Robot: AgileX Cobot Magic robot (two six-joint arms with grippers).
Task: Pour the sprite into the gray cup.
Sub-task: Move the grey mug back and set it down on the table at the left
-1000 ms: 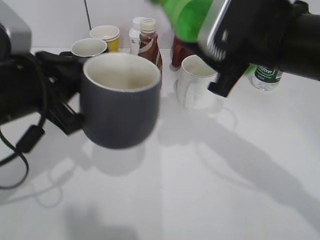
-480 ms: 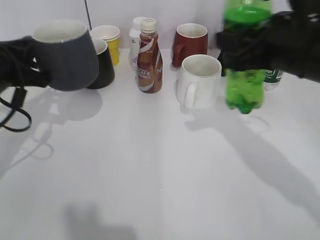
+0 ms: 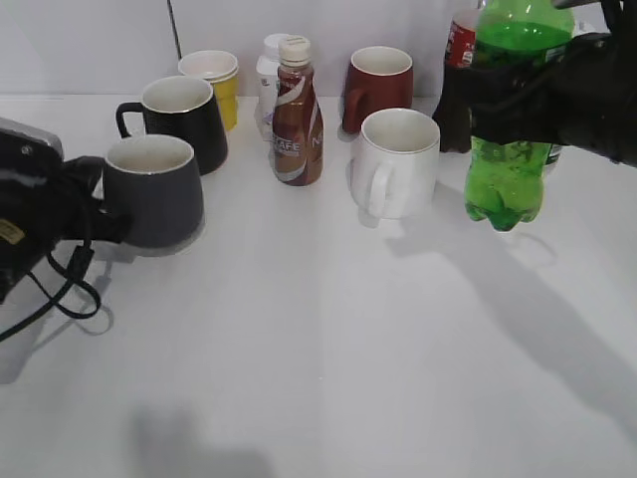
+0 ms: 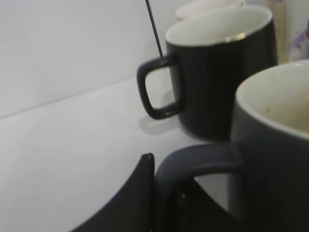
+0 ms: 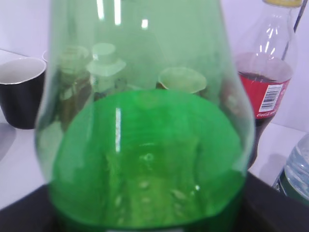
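Observation:
The gray cup (image 3: 157,199) stands upright at the left, low on or just above the table, with its white inside showing. My left gripper (image 3: 95,211) is shut on its loop handle (image 4: 198,163); one dark finger (image 4: 145,188) presses against the handle. The sprite (image 3: 506,184), a translucent green bottle, is upright and held off the table at the right. My right gripper (image 3: 537,100) is shut round its middle. The bottle fills the right wrist view (image 5: 145,145). Cup and bottle are far apart.
A glossy black mug (image 3: 184,119) stands just behind the gray cup. A yellow cup (image 3: 214,75), a brown coffee bottle (image 3: 297,119), a white mug (image 3: 398,164), a maroon mug (image 3: 380,85) and a cola bottle (image 3: 456,95) stand along the back.
The gray cup went from the near middle to high at the left, then down low at the left. The sprite went from tilted overhead to upright and moved right.

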